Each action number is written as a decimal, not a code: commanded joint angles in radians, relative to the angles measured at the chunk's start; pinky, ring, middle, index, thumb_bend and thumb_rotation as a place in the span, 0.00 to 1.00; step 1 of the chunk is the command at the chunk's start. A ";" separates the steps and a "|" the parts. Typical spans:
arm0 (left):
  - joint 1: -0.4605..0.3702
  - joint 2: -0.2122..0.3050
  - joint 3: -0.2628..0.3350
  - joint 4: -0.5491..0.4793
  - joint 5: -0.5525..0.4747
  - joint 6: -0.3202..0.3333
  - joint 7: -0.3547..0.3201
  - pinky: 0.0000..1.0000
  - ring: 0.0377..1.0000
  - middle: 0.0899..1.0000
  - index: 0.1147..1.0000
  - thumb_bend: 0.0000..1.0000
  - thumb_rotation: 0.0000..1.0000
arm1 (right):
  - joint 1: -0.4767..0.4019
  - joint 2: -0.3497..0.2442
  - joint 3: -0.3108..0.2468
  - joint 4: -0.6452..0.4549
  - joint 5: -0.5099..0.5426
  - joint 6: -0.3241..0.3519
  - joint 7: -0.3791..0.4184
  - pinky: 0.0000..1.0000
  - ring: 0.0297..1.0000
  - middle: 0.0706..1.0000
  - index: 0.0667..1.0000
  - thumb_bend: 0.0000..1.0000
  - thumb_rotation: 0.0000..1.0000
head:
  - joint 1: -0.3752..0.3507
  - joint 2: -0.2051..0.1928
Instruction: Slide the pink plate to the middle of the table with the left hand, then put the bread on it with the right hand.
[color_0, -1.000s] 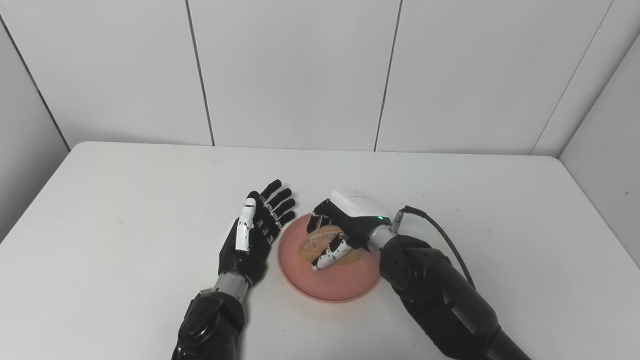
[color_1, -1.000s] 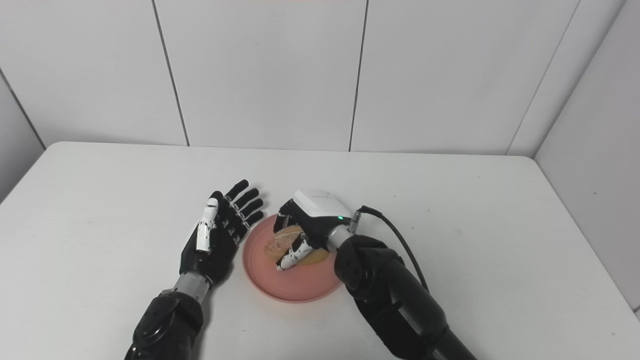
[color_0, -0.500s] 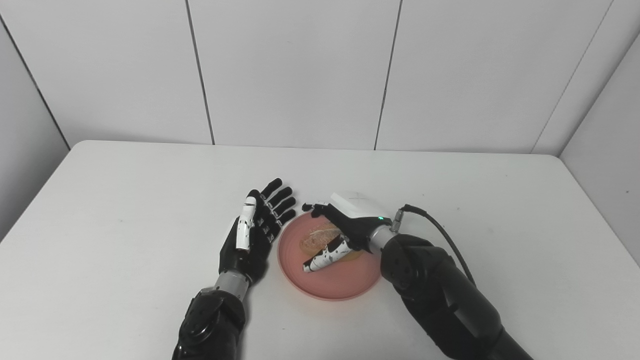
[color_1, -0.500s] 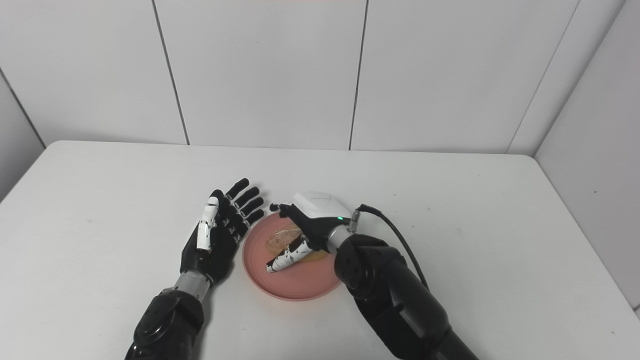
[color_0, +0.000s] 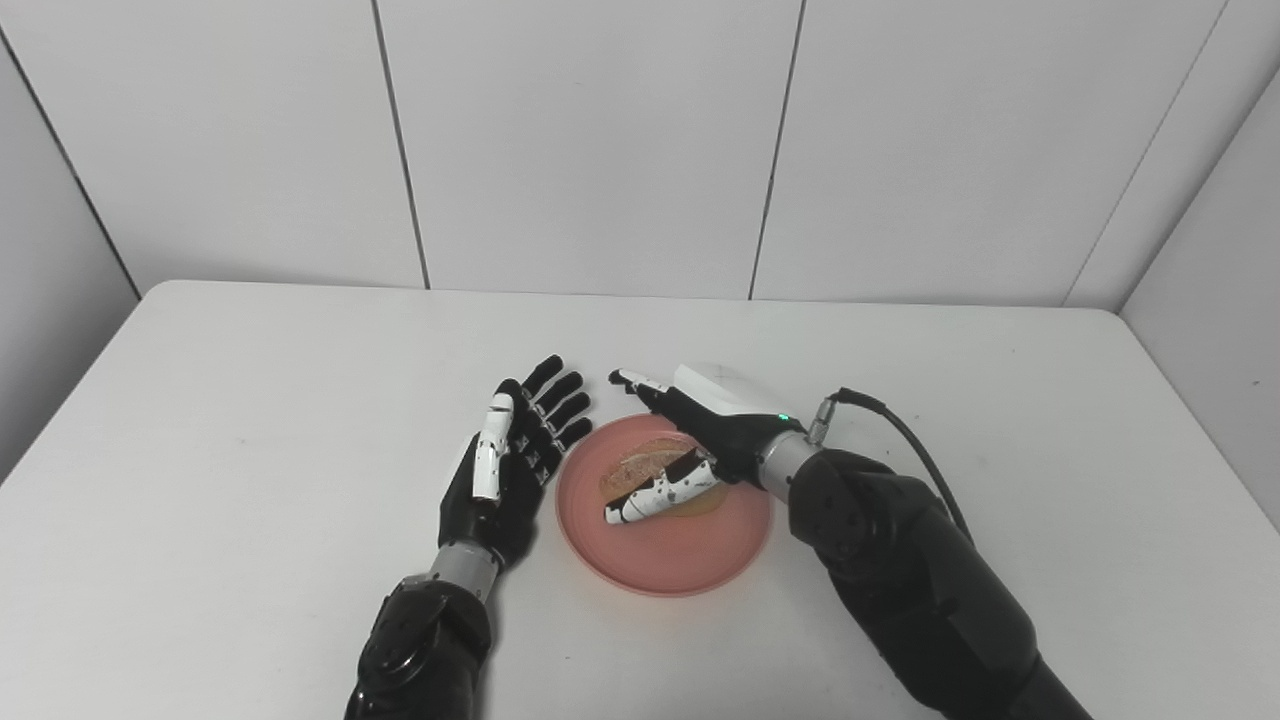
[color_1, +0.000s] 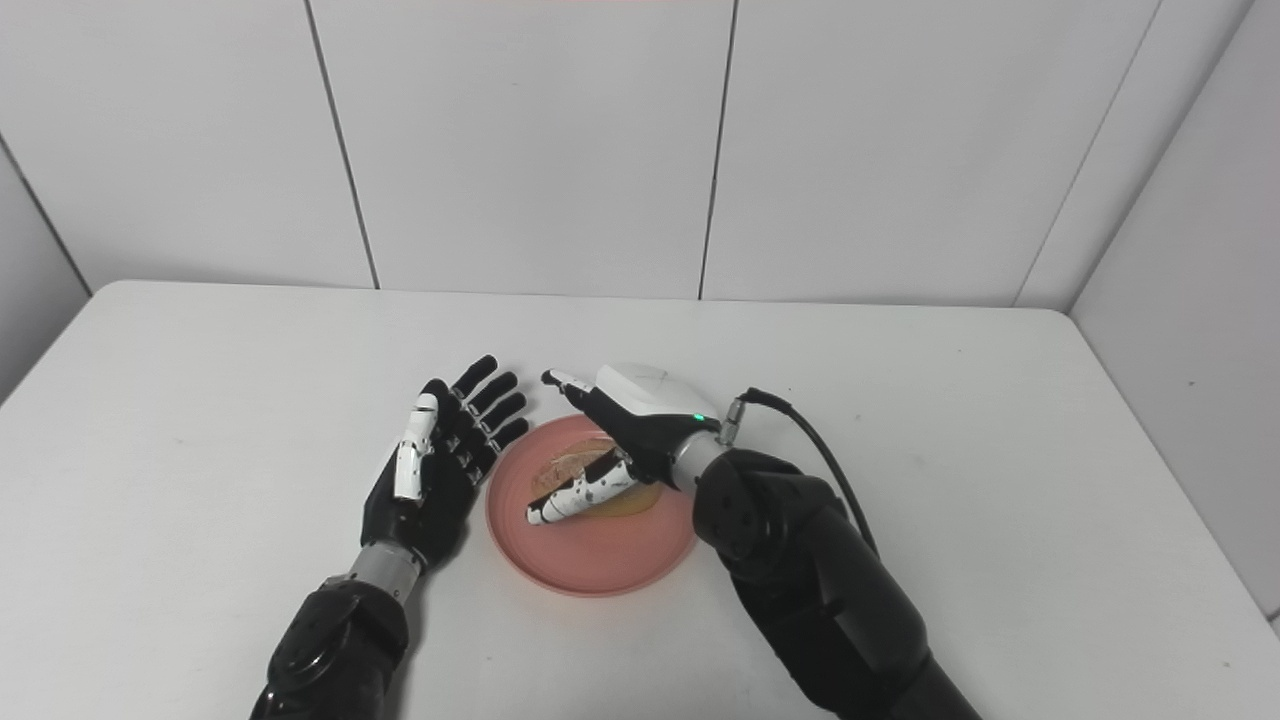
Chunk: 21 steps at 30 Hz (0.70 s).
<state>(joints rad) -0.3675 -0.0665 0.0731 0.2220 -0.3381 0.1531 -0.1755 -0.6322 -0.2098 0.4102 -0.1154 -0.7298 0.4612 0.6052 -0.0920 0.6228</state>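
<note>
We locate the bread (color_0: 648, 470) on the pink plate (color_0: 665, 545), in the plate's upper half, just below the centre of the frame. The plate rests on the tabletop (color_0: 250, 400) near its middle. The right hand (color_0: 690, 440) is spread over the bread, its thumb lying across the front of the loaf; we cannot tell whether it touches. The left hand (color_0: 515, 455) is spread flat, palm up, just beside the plate's left rim.

We judge the main risk to be withdrawal of the right hand: a thumb dragged across the loaf could roll it off the plate. A sideways pull could also shift the plate away from the left hand.
</note>
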 joint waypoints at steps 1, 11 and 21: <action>0.003 -0.004 -0.001 0.018 -0.008 0.032 0.001 0.88 0.87 0.85 0.83 0.37 1.00 | -0.022 -0.015 -0.032 -0.068 0.019 -0.022 -0.030 0.78 0.87 0.92 0.95 1.00 0.52 | 0.000 -0.002; 0.004 -0.009 -0.002 0.026 0.000 0.013 0.013 0.87 0.86 0.84 0.81 0.37 1.00 | 0.133 0.001 -0.184 -0.133 0.149 -0.182 -0.274 0.80 0.89 0.94 0.99 0.95 0.88 | -0.008 -0.013; 0.005 -0.009 -0.003 0.033 0.006 0.001 0.017 0.86 0.84 0.82 0.81 0.37 1.00 | 0.333 0.101 -0.307 -0.110 0.270 -0.294 -0.528 0.85 0.91 0.94 0.97 0.78 1.00 | -0.006 -0.025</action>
<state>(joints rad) -0.3687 -0.0700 0.0750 0.2328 -0.3456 0.1397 -0.1726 -0.2881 -0.1153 0.1223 -0.2150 -0.4823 0.2481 0.1329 -0.0997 0.5983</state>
